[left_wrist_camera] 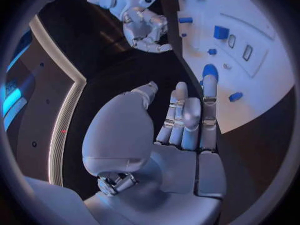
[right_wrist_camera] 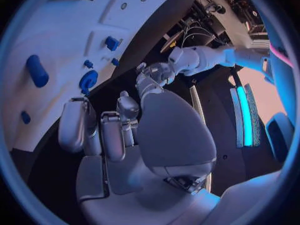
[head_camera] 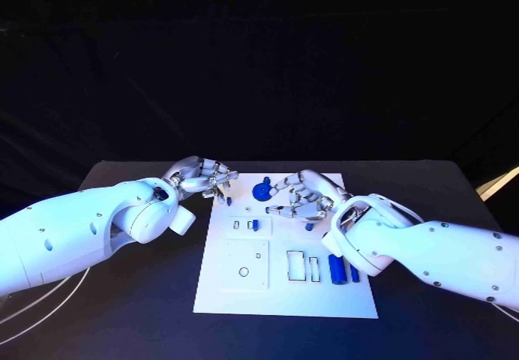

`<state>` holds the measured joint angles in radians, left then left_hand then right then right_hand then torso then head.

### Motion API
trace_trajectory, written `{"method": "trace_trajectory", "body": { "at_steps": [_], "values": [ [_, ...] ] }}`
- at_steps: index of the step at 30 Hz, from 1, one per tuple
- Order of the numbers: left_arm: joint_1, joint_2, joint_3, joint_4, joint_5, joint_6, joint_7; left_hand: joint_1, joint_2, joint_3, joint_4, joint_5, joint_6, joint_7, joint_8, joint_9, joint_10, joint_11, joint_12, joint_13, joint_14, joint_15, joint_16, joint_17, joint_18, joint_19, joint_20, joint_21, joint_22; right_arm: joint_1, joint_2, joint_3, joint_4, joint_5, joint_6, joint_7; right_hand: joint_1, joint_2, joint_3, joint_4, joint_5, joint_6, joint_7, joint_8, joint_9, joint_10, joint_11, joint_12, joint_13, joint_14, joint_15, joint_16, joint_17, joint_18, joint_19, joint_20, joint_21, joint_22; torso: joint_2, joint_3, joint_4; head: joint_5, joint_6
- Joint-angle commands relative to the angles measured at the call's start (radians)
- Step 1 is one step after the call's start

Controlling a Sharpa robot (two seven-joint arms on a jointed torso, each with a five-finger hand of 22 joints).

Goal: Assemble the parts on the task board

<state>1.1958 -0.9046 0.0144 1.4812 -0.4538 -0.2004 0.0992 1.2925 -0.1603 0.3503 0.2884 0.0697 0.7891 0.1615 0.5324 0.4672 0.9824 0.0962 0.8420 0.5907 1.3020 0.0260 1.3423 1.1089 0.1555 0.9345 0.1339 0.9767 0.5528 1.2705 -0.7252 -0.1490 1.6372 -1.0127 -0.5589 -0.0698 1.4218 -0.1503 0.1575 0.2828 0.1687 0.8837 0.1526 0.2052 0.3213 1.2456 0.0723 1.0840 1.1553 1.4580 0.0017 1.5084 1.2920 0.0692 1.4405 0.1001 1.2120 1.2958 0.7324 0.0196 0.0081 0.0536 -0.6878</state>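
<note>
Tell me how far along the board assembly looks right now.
Early, it seems. A few blue parts already stand at the task board's far end, such as the round blue part. Both hands, left hand and right hand, hover there holding nothing. Two blue cylinders lie loose by empty slots, so most remains.

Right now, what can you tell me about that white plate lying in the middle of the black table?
The task board is a flat white rectangular plate, plastic by the look of it, lying on the black table with its long side running away from the robot. Its surface has raised panels with small slots and holes. Small blue parts sit on it: a round one at the far end and two long ones near the right edge. The right hand hovers over its far end; it does not touch the board. The left hand is beside its far left corner.
</note>
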Motion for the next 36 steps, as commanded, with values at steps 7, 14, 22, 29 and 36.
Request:
{"method": "trace_trajectory", "body": {
  "at_steps": [7,14,22,29,36],
  "values": [
    [0.031,0.026,0.001,-0.005,-0.242,0.195,-0.354,-0.118,0.056,-0.061,0.005,0.007,0.028,-0.049,0.16,0.118,0.064,-0.052,0.234,0.18,0.143,-0.04,0.111,0.182,-0.011,0.173,-0.038,0.211,0.269,0.057,-0.11,0.002,0.009,0.233,0.066,0.023,0.004,-0.005,0.005,0.006,0.02,0.012,0.002,0.034,0.005,-0.012,-0.003,0.0,0.002,0.086,-0.008,-0.006,0.188,0.006,-0.013,-0.002,0.003,0.063,-0.036,0.0041,-0.0055,0.018,-0.018],
    [0.066,0.079,0.001,-0.033,-0.334,0.294,-0.506,-0.175,0.069,-0.094,0.006,0.005,0.049,-0.074,0.214,0.174,0.156,-0.076,0.325,0.298,0.187,-0.062,0.144,0.256,-0.03,0.245,-0.058,0.283,0.379,0.072,-0.14,0.003,-0.025,0.28,0.077,0.018,0.0,-0.006,0.006,0.005,0.024,0.006,0.002,0.035,0.005,-0.014,-0.004,-0.003,-0.001,0.086,-0.008,-0.007,0.186,0.007,-0.013,-0.003,0.0,0.061,-0.046,0.0061,-0.0005,0.026,-0.031],
    [0.088,0.151,-0.008,-0.077,-0.401,0.329,-0.577,-0.203,0.076,-0.112,0.007,0.006,0.045,-0.077,0.224,0.191,0.159,-0.079,0.329,0.304,0.189,-0.065,0.145,0.259,-0.031,0.248,-0.061,0.289,0.388,0.076,-0.142,0.004,-0.065,0.287,0.072,0.022,-0.002,-0.007,0.006,0.005,0.025,0.003,0.002,0.035,0.005,-0.015,-0.003,-0.004,-0.001,0.086,-0.008,-0.007,0.187,0.007,-0.014,-0.003,-0.002,0.061,-0.051,0.0078,-0.0018,0.028,-0.038],
    [0.112,0.205,-0.026,-0.116,-0.439,0.35,-0.598,-0.216,0.082,-0.122,0.006,0.006,0.045,-0.079,0.23,0.2,0.161,-0.08,0.332,0.307,0.191,-0.066,0.146,0.263,-0.033,0.254,-0.062,0.296,0.399,0.078,-0.137,0.005,-0.092,0.287,0.066,0.026,-0.004,-0.009,0.007,0.005,0.028,-0.004,0.003,0.036,0.004,-0.021,-0.003,-0.01,-0.007,0.085,-0.008,-0.01,0.183,0.009,-0.016,-0.003,-0.01,0.056,-0.047,0.008,-0.0035,0.024,-0.038],
    [0.122,0.25,-0.042,-0.156,-0.465,0.39,-0.607,-0.221,0.085,-0.129,0.006,0.007,0.034,-0.077,0.227,0.206,0.135,-0.079,0.309,0.274,0.187,-0.065,0.142,0.255,-0.033,0.252,-0.063,0.296,0.398,0.08,-0.135,0.005,-0.106,0.286,0.065,0.027,-0.007,-0.01,0.008,0.005,0.03,-0.012,0.004,0.036,0.003,-0.03,-0.002,-0.022,-0.017,0.084,-0.007,-0.014,0.178,0.01,-0.02,-0.003,-0.019,0.051,-0.046,0.0081,-0.0006,0.022,-0.04]
  ]
}}
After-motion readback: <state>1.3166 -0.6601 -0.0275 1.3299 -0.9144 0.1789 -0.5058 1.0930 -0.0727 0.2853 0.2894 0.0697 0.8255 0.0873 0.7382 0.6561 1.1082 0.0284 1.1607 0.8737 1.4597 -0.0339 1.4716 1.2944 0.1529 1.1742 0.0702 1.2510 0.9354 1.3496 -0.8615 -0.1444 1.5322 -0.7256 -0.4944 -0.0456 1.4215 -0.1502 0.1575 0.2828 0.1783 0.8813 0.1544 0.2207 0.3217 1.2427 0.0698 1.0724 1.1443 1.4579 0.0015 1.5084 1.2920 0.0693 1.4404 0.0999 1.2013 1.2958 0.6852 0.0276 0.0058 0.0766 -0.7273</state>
